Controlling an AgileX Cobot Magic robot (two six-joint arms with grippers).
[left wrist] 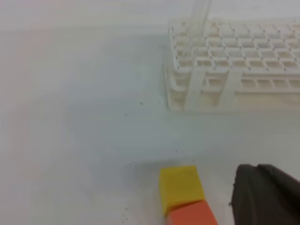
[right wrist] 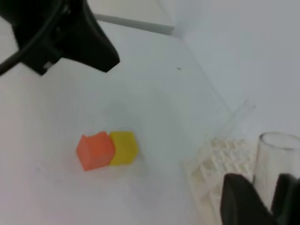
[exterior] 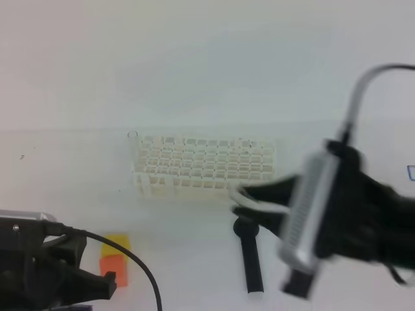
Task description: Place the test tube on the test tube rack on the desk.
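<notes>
The right gripper [exterior: 241, 197] reaches toward the test tube rack's [exterior: 204, 164] near right corner, fingers [right wrist: 240, 202] clamping a test tube [right wrist: 276, 161]; the left gripper [exterior: 97, 285] rests well off its near left.

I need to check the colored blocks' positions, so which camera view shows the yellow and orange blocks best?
The right wrist view: the yellow block and orange block sit whole, side by side and touching. The left wrist view crops the orange one at the bottom edge; the exterior high view shows both small, partly behind the left arm's cable.
</notes>
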